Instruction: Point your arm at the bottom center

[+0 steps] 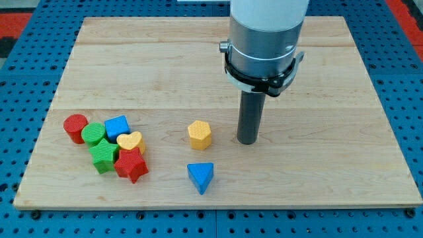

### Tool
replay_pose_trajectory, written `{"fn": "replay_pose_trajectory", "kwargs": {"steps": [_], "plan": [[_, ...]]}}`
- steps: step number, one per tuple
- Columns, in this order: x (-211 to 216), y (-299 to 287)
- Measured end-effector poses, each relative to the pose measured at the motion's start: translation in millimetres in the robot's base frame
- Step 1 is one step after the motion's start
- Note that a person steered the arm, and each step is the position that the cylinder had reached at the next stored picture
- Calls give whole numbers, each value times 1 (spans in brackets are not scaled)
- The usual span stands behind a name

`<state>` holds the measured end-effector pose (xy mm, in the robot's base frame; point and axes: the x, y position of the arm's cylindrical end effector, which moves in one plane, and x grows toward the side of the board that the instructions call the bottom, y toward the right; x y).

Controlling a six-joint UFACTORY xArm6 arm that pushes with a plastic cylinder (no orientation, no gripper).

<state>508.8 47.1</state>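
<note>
My tip (248,140) rests on the wooden board (211,66), right of centre. A yellow hexagon block (199,134) lies just to the tip's left, a small gap apart. A blue triangle block (200,176) lies below the hexagon, toward the view's bottom centre, down and left of the tip. The arm's grey-white body (264,39) rises above the rod toward the view's top.
A cluster sits at the view's lower left: a red cylinder (75,127), a green cylinder (94,134), a blue cube (117,126), a yellow heart (130,141), a green star (104,156) and a red star (131,164). Blue pegboard (403,99) surrounds the board.
</note>
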Motion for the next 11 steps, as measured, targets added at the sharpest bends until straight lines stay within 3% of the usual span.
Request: {"fn": "replay_pose_trajectory", "kwargs": {"steps": [2, 3, 4, 5, 6, 8, 11], "plan": [[4, -114], [4, -51], [16, 61], [80, 137], [109, 145], [110, 117], [110, -34]]}}
